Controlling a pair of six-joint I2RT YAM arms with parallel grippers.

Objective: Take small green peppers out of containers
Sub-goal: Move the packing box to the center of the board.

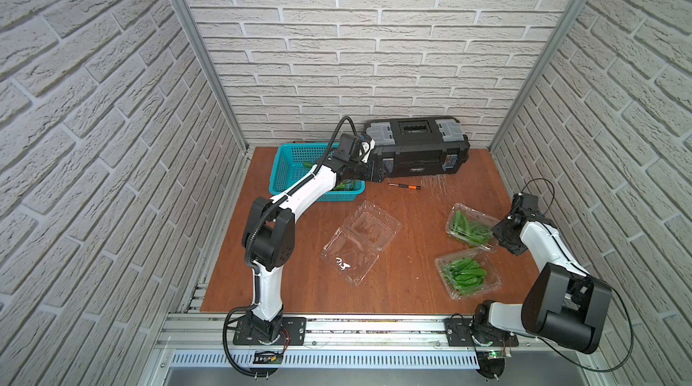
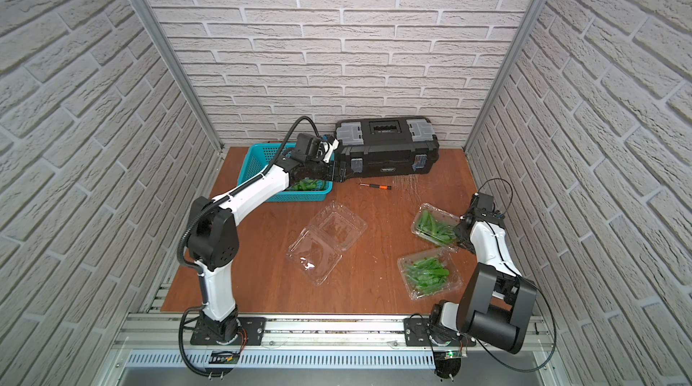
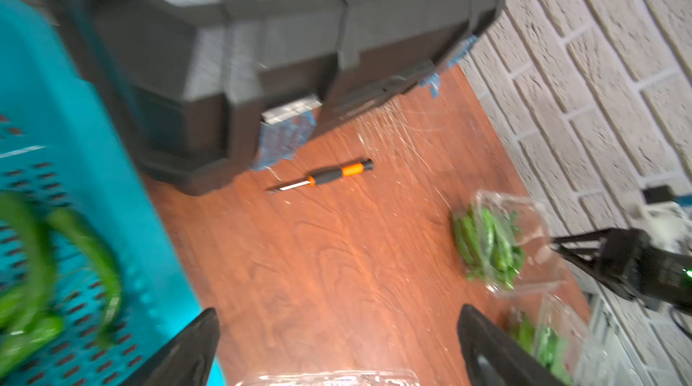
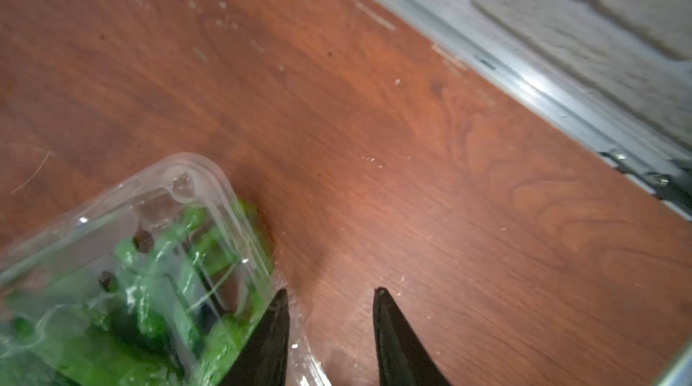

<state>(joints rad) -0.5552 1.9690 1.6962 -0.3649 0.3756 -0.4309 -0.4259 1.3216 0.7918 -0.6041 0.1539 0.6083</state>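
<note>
Three clear containers lie on the wooden table. An empty one lies open in the middle. Two on the right, the far one and the near one, hold small green peppers. More peppers lie in the teal basket. My left gripper hangs wide open and empty over the basket's right rim, beside the toolbox. My right gripper is open at the far container's right end. One finger hangs over its edge, and its clear rim lies between the jaws.
A black toolbox stands against the back wall, next to the basket. An orange-and-black screwdriver lies in front of it. Brick walls close in the left, back and right sides. A metal rail runs along the table's right edge.
</note>
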